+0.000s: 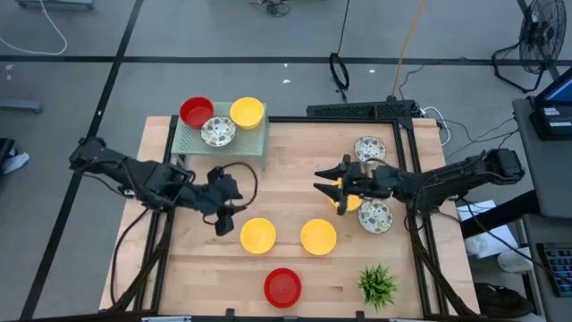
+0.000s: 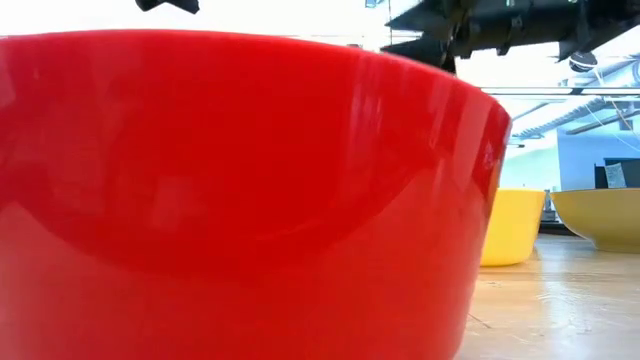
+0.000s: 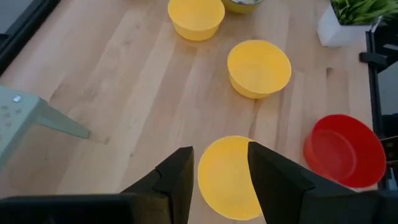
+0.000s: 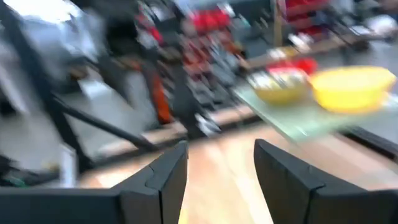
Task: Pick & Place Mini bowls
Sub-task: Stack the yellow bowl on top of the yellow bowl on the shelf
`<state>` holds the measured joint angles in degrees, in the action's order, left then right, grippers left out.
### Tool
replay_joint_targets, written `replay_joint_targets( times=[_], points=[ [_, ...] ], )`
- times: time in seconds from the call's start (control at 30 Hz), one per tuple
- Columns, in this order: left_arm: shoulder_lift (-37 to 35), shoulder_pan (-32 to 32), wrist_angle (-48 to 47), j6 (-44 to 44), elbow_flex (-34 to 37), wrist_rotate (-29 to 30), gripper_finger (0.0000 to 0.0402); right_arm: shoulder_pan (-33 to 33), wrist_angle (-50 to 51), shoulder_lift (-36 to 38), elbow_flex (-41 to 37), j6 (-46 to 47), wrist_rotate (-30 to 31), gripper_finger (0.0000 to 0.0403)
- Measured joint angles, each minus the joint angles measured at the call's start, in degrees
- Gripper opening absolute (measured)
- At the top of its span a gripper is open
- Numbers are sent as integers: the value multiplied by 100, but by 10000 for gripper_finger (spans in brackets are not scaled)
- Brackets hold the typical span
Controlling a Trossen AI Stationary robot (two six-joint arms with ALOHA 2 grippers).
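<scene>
On a pale green stand at the table's far left sit a red bowl, a yellow bowl and a floral bowl. Three yellow bowls and a red bowl rest on the wood. My left gripper is open, hovering beside the left yellow bowl, which shows between its fingers. My right gripper is open and empty, above a partly hidden yellow bowl, between two floral bowls.
A small green plant in a white pot stands at the near right. The near red bowl fills the low view. A dark frame borders the table's far right edge. Bare wood lies at the table's middle.
</scene>
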<state>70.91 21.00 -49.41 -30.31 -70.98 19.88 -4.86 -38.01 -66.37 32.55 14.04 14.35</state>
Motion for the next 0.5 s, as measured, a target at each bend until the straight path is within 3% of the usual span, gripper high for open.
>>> replay_joint_targets(
  times=[0.17,0.33,0.5],
  points=[
    [357,186,1,-189,0,122,154,-4,1540,0,549,-17,240,171],
    [822,280,-2,-366,0,115,154,-173,2017,2,905,-19,239,171],
    [1310,277,-49,-333,0,-702,154,-593,2030,2,958,-512,734,171]
  ],
)
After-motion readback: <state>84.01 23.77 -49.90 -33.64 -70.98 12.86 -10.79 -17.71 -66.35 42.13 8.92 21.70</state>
